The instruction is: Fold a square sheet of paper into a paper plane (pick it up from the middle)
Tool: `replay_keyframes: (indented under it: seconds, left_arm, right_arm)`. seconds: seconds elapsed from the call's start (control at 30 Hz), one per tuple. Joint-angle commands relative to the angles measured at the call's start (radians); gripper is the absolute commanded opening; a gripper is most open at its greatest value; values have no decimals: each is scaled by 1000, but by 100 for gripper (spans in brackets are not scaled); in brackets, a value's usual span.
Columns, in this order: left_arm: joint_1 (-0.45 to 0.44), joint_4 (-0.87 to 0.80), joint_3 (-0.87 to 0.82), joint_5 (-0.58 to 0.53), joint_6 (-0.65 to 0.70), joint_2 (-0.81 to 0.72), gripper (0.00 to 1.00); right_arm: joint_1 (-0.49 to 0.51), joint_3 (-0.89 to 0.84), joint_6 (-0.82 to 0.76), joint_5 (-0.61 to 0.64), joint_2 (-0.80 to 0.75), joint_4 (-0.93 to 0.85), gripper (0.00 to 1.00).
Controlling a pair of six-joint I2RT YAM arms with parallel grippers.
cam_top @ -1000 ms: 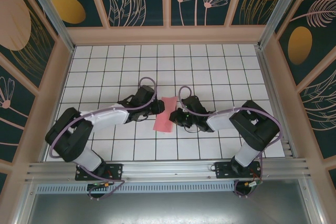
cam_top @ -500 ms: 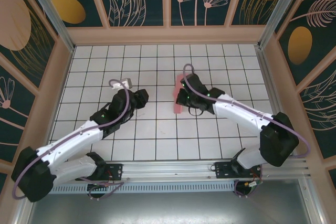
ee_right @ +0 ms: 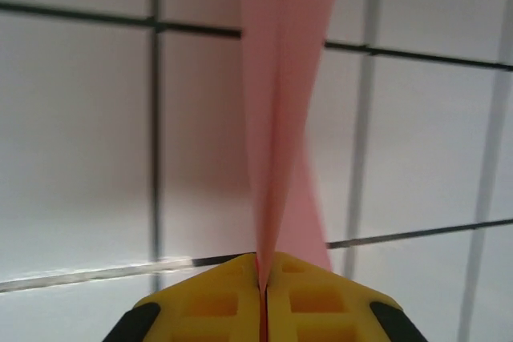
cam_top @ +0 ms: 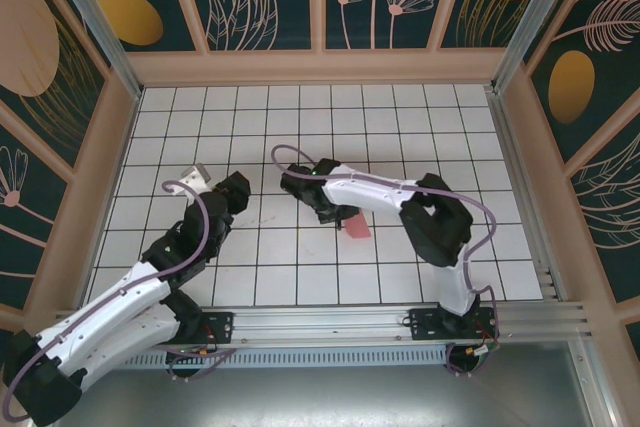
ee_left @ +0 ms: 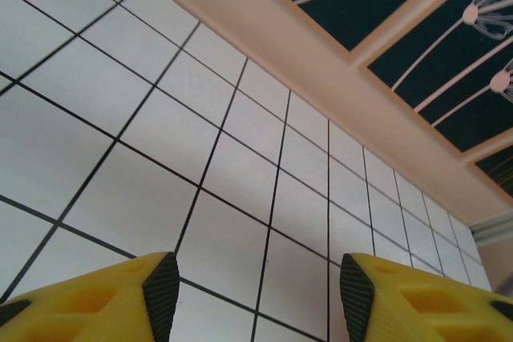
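The pink paper, folded into a slim dart-like paper plane with a middle crease, is clamped edge-on between the yellow fingers of my right gripper. From above, a pink end sticks out below the right gripper near the table's middle, over the white grid. My left gripper is about two tiles to the left, apart from the paper. In the left wrist view the left gripper is open, with bare tiles between its black-padded fingertips.
The white grid table is fenced by peach-framed patterned walls. An aluminium rail runs along the near edge by the arm bases. The right arm's elbow bends over the table's right half.
Both grippers were at the pink paper lying on the table. The left gripper let go, opened and drew back left. The right gripper kept the paper, lifted it and turned.
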Motion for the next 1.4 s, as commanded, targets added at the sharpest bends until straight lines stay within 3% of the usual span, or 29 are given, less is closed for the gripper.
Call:
replay_keyframes:
  seconds: [0.0, 0.1, 0.27, 0.33, 0.43, 0.57, 0.7, 0.93, 1.07, 1.23, 1.37]
  left_arm:
    - [3, -24, -19, -57, -22, -41, 58]
    - [3, -32, -24, -51, -19, -49, 58]
    - [3, -27, -21, -11, -13, -23, 60]
    - [3, -6, -21, 19, -9, 4, 60]
    - [3, 54, -7, 115, 33, 71, 56]
    - [9, 97, 55, 272, 60, 220, 43]
    - [40, 147, 144, 477, 83, 401, 37]
    - [120, 231, 305, 820, 107, 738, 29]
    - [123, 255, 381, 960, 104, 896, 22]
    - [124, 290, 417, 1020, 109, 1011, 24]
    - [124, 253, 450, 992, 140, 1084, 23]
  right_arm:
    - [8, 23, -60, -205, 32, 185, 15]
    - [9, -44, -62, -367, -9, 398, 27]
    - [-7, -243, -21, -460, -208, 664, 55]
    - [-33, -356, 5, -518, -292, 781, 57]
    - [-71, -532, 56, -605, -408, 970, 51]
    - [-123, -725, 140, -684, -503, 1187, 23]
    - [-154, -809, 184, -744, -494, 1294, 10]
    - [-156, -805, 203, -788, -405, 1353, 8]
    - [-155, -785, 209, -800, -352, 1368, 7]
    - [-155, -774, 221, -822, -298, 1401, 7]
    - [-156, -762, 224, -829, -266, 1412, 7]
